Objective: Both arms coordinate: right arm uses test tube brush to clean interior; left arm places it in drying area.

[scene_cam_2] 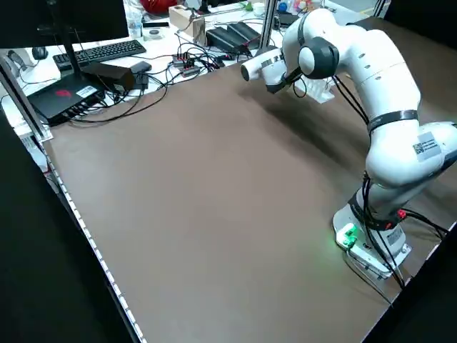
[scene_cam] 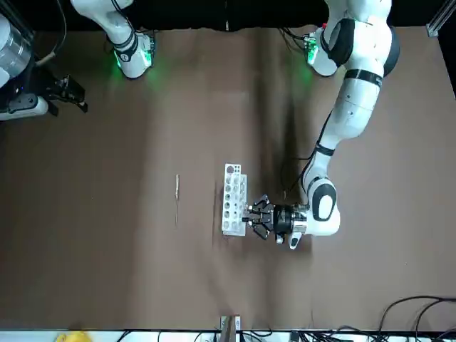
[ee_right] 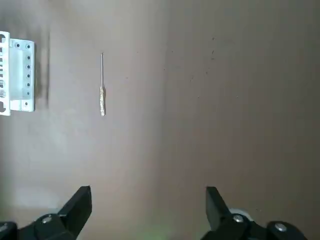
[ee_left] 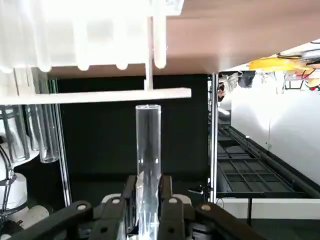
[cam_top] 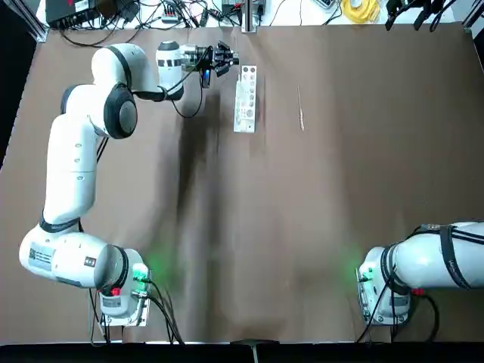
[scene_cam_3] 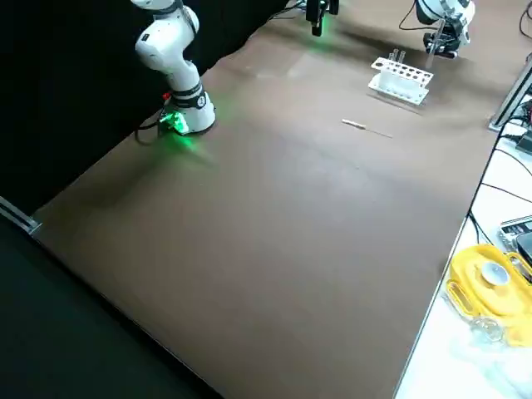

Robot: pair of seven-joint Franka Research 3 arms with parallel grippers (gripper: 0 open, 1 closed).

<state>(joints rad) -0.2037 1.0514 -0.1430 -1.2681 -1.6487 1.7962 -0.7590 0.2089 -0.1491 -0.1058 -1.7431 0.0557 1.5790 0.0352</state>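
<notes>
My left gripper (cam_top: 227, 59) (scene_cam: 255, 217) is stretched to the table's far side, right beside the far end of the white drying rack (cam_top: 246, 98) (scene_cam: 233, 198) (scene_cam_3: 401, 81). The left wrist view shows its fingers (ee_left: 170, 212) shut on a clear test tube (ee_left: 148, 150), whose open rim is close to the rack (ee_left: 100, 30). The test tube brush (cam_top: 300, 108) (scene_cam: 177, 199) (ee_right: 102, 90) lies alone on the table to the right of the rack. My right gripper (ee_right: 147, 200) (scene_cam: 68, 92) hangs open and empty, high above the table at my right side, far from the brush.
Other clear tubes (ee_left: 42, 135) stand in the rack. Cables, a keyboard (scene_cam_2: 100, 51) and boxes crowd the bench beyond the far edge. A yellow object (scene_cam_3: 490, 278) lies off the table. The arm bases (cam_top: 121, 291) (cam_top: 386, 291) stand at the near edge.
</notes>
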